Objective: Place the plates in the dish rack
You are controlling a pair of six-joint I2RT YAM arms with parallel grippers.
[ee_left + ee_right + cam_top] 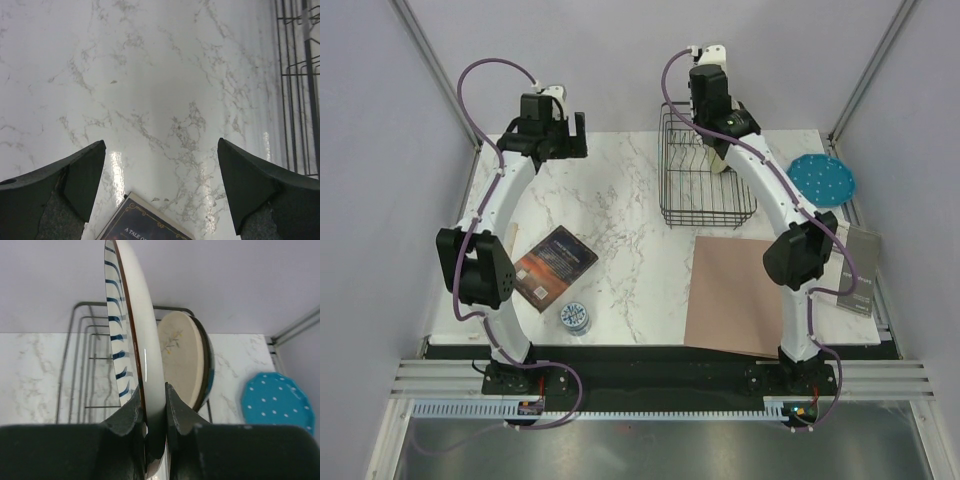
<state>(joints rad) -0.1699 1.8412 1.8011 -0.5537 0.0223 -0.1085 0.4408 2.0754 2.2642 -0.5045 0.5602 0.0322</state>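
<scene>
Right wrist — several plates (134, 340), one rack (90, 303)

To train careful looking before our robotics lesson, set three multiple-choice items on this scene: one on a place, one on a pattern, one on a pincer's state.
1. Where is the teal dotted plate?
A) standing in the dish rack
B) flat on the table, right of the rack
C) stacked under another plate

2. What marks the held plate in the right pincer?
A) white dots
B) dark stripes
C) plain red

3. How is the left pincer?
A) shut on a plate
B) shut, empty
C) open, empty

Answers:
1 B, the top view shows it lying outside the rack.
2 B, the wrist view shows stripes across its face.
3 C, its fingers stand wide apart, gripping nothing.
</scene>
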